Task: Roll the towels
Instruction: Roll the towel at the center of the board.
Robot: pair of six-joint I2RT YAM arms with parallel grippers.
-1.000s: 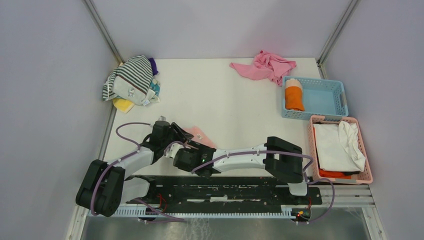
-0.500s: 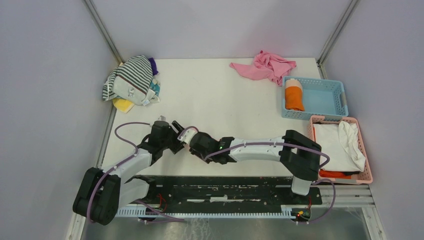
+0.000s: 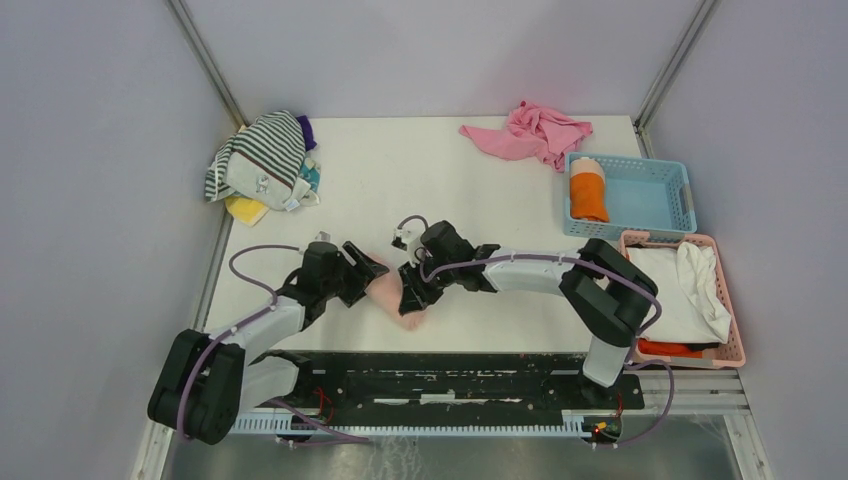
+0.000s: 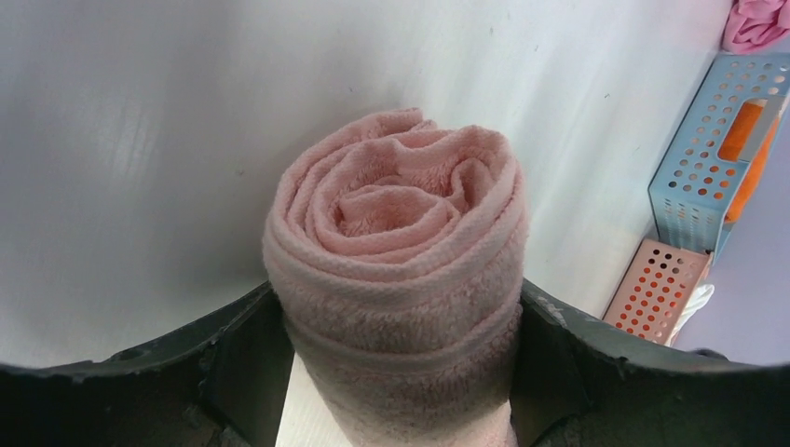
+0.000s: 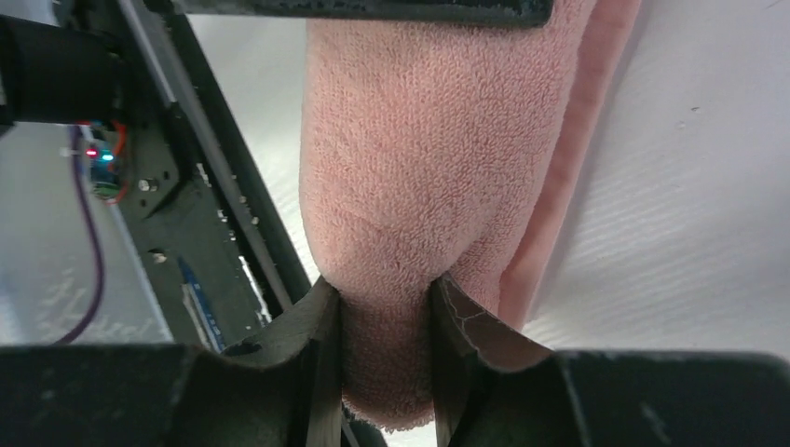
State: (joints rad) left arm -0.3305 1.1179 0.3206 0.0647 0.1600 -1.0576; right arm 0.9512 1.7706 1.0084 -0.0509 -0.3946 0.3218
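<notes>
White table (image 3: 470, 190). At far right, a blue basket (image 3: 628, 232) holds a rolled orange towel (image 3: 588, 192). Near the front edge, the left gripper (image 4: 399, 321), jaws wide, hugs a rolled pink towel (image 4: 396, 209); the right gripper (image 5: 384, 312) pinches its end.

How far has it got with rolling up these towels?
One orange towel lies rolled in the blue basket. The pale pink towel is rolled too, held by the left pincer and the right pincer. The crumpled pink cloth and the striped pile at the far edge look unrolled, so they probably remain.
</notes>
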